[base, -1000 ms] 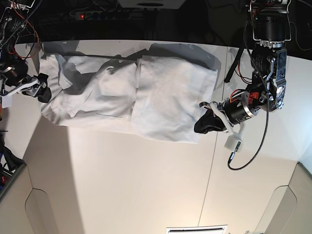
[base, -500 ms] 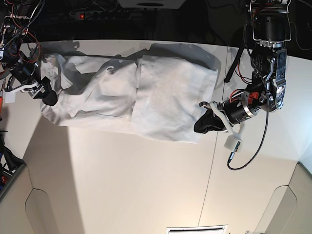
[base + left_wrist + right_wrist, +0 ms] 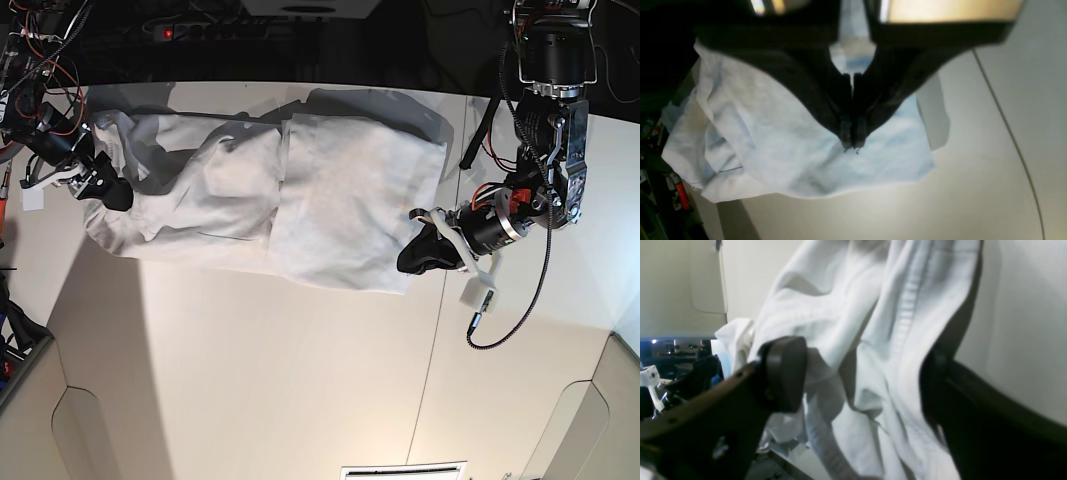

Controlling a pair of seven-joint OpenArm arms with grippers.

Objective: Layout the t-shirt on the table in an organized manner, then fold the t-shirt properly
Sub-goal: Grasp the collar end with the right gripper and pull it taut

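T-shirt: the plain white, wrinkly cotton short-sleeved t-shirt (image 3: 290, 195) lies stretched sideways along the far part of the wide matte white table (image 3: 300, 370), rumpled, one half folded over the other near its middle.
Collar end: ribbed bands (image 3: 907, 316) run through the bunched cloth at the base view's left end.
Right gripper: the black right gripper (image 3: 105, 190) stands spread wide over that bunched end; cloth hangs between its two fingers (image 3: 783, 373), and neither pad presses it.
Left gripper: the black left gripper (image 3: 412, 258) sits at the shirt's opposite edge, jaws clenched together; its tips (image 3: 851, 140) meet right at the fabric, though whether cloth is pinched cannot be told.
Table seam: a thin dark line (image 3: 432, 330) runs just beside the left gripper.
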